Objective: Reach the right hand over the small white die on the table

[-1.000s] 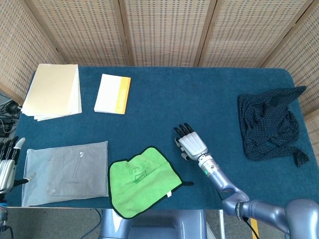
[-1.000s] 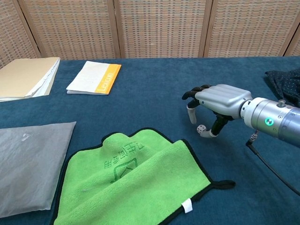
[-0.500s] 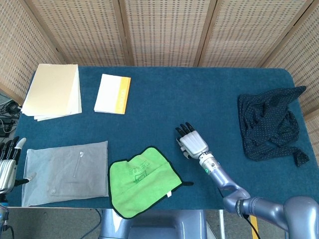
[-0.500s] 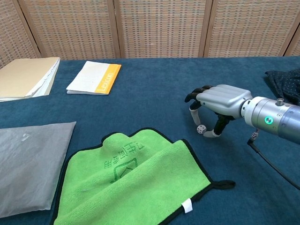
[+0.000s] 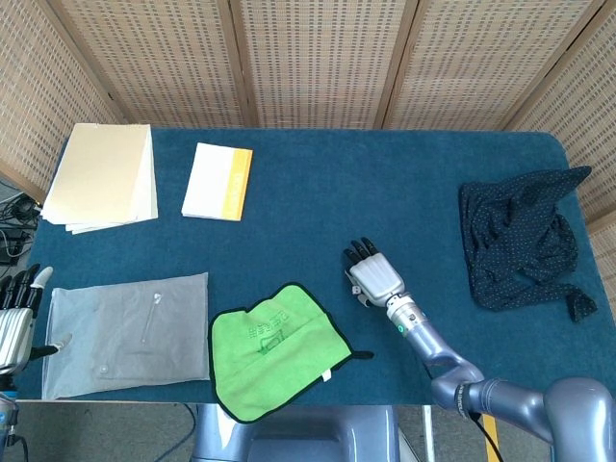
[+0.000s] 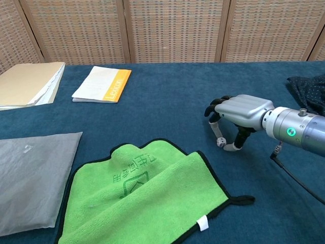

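The small white die (image 6: 221, 143) lies on the blue table (image 6: 167, 101), right of centre in the chest view. My right hand (image 6: 238, 109) arches over it, palm down. One finger comes down at the die's left and the thumb tip rests on the table just to its right. The die sits between finger and thumb, touching both. From the head view the right hand (image 5: 375, 277) partly covers the die. My left hand (image 5: 14, 322) hangs off the table's left front corner, fingers apart and empty.
A green cloth (image 6: 147, 193) lies folded just left of the right hand. A grey bag (image 5: 125, 332) sits front left. A white and orange booklet (image 5: 218, 181) and cream folders (image 5: 101, 175) lie at the back left, and a dark dotted cloth (image 5: 520, 236) lies at the right.
The right hand has shifted a little to the right and settled lower over the die. The die has edged slightly right with it. The left hand has not moved.
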